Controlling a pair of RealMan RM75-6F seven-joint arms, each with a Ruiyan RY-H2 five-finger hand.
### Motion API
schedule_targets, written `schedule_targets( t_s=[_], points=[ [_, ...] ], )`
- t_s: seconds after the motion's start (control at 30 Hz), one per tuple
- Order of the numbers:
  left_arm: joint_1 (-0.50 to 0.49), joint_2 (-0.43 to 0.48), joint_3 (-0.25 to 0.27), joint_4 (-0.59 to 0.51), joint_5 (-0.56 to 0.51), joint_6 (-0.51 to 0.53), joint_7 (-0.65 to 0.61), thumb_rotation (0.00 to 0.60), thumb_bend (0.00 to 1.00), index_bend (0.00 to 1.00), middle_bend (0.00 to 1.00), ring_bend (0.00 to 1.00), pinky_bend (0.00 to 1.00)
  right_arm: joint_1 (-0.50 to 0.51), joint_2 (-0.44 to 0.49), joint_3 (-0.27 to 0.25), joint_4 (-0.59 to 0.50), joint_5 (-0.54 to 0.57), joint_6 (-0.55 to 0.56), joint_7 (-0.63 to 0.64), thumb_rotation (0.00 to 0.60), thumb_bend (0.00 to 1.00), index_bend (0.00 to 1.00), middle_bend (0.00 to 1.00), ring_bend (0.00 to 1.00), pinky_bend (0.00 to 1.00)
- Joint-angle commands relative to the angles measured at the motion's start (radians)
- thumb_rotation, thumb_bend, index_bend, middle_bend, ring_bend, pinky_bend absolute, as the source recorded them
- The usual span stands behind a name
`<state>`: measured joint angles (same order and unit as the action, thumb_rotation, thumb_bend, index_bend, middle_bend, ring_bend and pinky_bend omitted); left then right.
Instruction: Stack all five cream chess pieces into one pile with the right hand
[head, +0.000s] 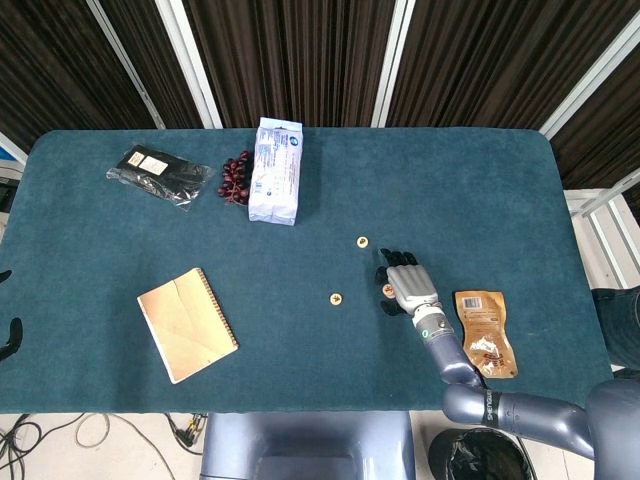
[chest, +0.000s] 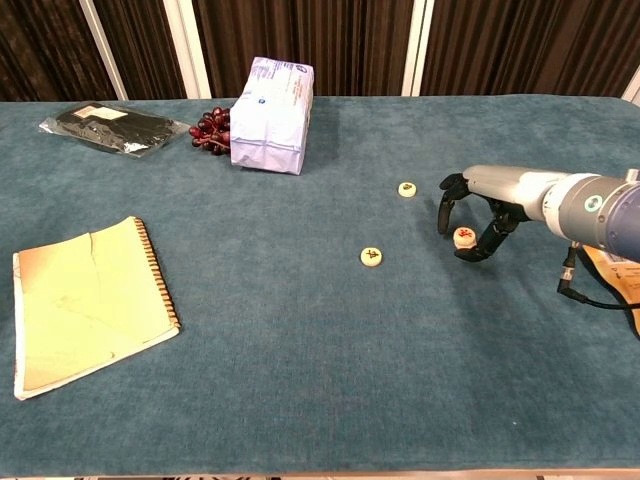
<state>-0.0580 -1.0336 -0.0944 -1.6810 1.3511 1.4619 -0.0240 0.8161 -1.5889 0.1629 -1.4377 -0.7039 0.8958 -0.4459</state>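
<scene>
Dark slatted panels back our teal desk (head: 480, 180). We count three cream spots: one chess piece (chest: 407, 189) at 10 o'clock of our right hand (chest: 478, 215), one lone piece (chest: 371, 257) at 9 o'clock, and a small stack (chest: 464, 238) among our loosely curled fingers (chest: 443, 205); whether they touch it, we cannot tell. Also one notebook (head: 186, 323), one white pack (head: 273, 170), one grape bunch (head: 235, 178), one brown pouch (head: 485, 331).

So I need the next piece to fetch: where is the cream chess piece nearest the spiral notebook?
In the chest view the lone cream chess piece lies flat on the teal cloth mid-table, left of the right hand and right of the tan spiral notebook.
</scene>
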Motion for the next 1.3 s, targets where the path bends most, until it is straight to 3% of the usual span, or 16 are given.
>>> schedule_targets(
  t_s=[0.03, 1.3],
  points=[
    [0.0, 0.0, 0.0, 0.0, -0.001, 0.0, -0.001, 0.6, 0.48, 0.15, 0.0, 0.0, 0.0, -0.001, -0.002, -0.004, 0.003, -0.005, -0.002, 0.001, 0.6, 0.41, 0.4, 0.0, 0.0, 0.0],
    [0.0, 0.002, -0.003, -0.001, -0.007, -0.003, -0.009, 0.6, 0.48, 0.15, 0.0, 0.0, 0.0, -0.019, -0.001, -0.007, 0.015, -0.016, -0.005, 0.012, 0.6, 0.41, 0.43, 0.0, 0.0, 0.0]
  ],
)
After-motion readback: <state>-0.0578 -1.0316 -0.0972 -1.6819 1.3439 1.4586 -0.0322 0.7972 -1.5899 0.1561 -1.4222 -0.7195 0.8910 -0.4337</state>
